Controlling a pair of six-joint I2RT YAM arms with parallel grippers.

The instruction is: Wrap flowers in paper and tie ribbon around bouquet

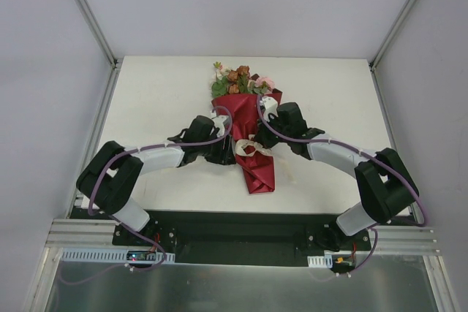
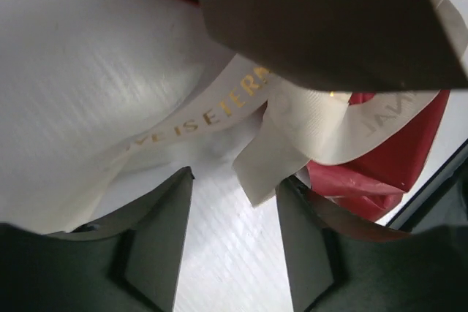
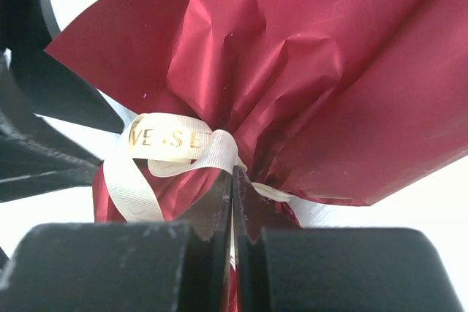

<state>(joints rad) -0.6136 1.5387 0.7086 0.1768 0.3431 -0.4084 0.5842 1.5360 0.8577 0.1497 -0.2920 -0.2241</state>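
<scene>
L gripper [image 2: 234, 180] spread, ribbon [image 3: 168, 140] tail loose between jaws; R gripper [image 3: 232, 173] pressed together by knot [image 3: 219, 150]. Bouquet [image 1: 256, 169] mid table [image 1: 146, 107]. Risk: unheld tail lets knot slacken, paper [image 3: 351, 56] unfurls.

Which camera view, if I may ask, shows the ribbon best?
Right wrist: the ribbon wraps the gathered paper in plain sight. Left wrist shows blurred loops close up; top shows a small pale tangle.

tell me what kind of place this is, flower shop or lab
Most likely a robot lab cell, not a shop: left arm and right arm mounted on a metal frame, white table boxed in by plain white walls, one bouquet.
</scene>
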